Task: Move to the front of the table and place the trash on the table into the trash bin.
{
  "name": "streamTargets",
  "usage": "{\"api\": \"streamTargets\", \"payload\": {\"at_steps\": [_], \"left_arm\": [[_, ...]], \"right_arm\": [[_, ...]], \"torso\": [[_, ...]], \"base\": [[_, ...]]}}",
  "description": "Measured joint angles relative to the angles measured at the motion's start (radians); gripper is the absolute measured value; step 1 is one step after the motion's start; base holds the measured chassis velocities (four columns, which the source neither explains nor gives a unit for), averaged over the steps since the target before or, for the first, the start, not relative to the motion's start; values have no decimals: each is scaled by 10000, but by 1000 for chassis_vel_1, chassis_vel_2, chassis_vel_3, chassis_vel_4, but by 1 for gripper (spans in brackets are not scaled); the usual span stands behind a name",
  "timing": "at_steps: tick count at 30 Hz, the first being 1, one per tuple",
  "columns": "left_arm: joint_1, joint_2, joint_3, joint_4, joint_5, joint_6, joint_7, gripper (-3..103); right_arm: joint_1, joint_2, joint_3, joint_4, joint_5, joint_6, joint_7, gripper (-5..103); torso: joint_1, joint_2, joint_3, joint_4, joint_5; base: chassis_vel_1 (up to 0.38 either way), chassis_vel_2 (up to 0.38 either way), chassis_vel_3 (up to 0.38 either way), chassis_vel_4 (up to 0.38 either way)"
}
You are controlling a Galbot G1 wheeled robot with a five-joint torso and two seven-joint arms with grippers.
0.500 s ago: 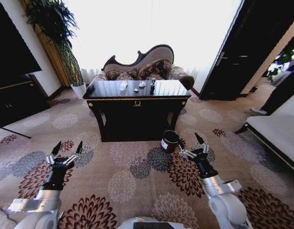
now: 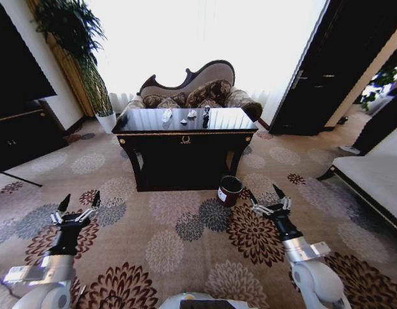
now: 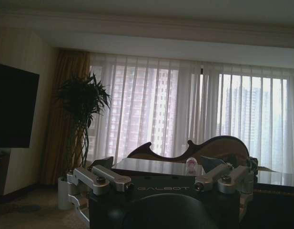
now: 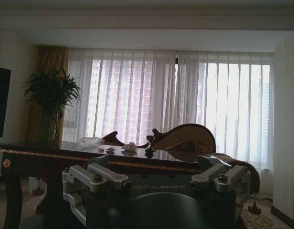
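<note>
The small round dark reddish-brown trash bin [image 2: 230, 190] with a white label stands on the patterned carpet [image 2: 172, 244] just beside the front right leg of the large glossy black rectangular table [image 2: 185, 138]; its dark inside gives no view of any contents. On the tabletop, toward the far middle, lie the trash pieces: a clear plastic bottle [image 2: 166, 114] on its side, crumpled white paper scraps [image 2: 192, 114], and a dark crumpled wrapper upright to their right. A curved brown sofa [image 2: 195, 90] sits right behind the table, and a tall green potted plant [image 2: 82, 51] stands off the far left corner. Open carpet stretches between the robot and the table's front edge, with a dark cabinet [image 2: 18, 138] along the left and a white-cushioned bench [image 2: 372, 180] along the right. The left gripper [image 2: 78, 205] is held above tabletop height at the near left, fingers spread apart and holding nothing; the right gripper [image 2: 271, 199] is likewise spread and unloaded, near the bin and to its right.
</note>
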Motion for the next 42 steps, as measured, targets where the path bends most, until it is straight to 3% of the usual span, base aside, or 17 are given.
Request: {"api": "streamTargets", "payload": {"at_steps": [5, 9, 21, 42], "left_arm": [[-67, -16, -88, 40, -150, 48, -102, 100], [-106, 28, -194, 193, -181, 77, -189, 100], [-437, 298, -982, 662, -895, 301, -227, 100], [-399, 176, -746, 525, -685, 250, -22, 100]], "right_arm": [[-57, 64, -12, -448, 290, 772, -1034, 100], [-46, 103, -24, -547, 425, 939, -1227, 100], [-101, 230, 12, -685, 1121, 947, -1179, 100], [-24, 402, -184, -495, 1150, 871, -930, 100]], "torso": [[-1, 0, 0, 1, 2], [-1, 0, 0, 0, 0], [0, 0, 0, 0, 0], [-1, 1, 0, 0, 0]], "base": [[0, 0, 0, 0], [0, 0, 0, 0], [0, 0, 0, 0], [0, 0, 0, 0]]}}
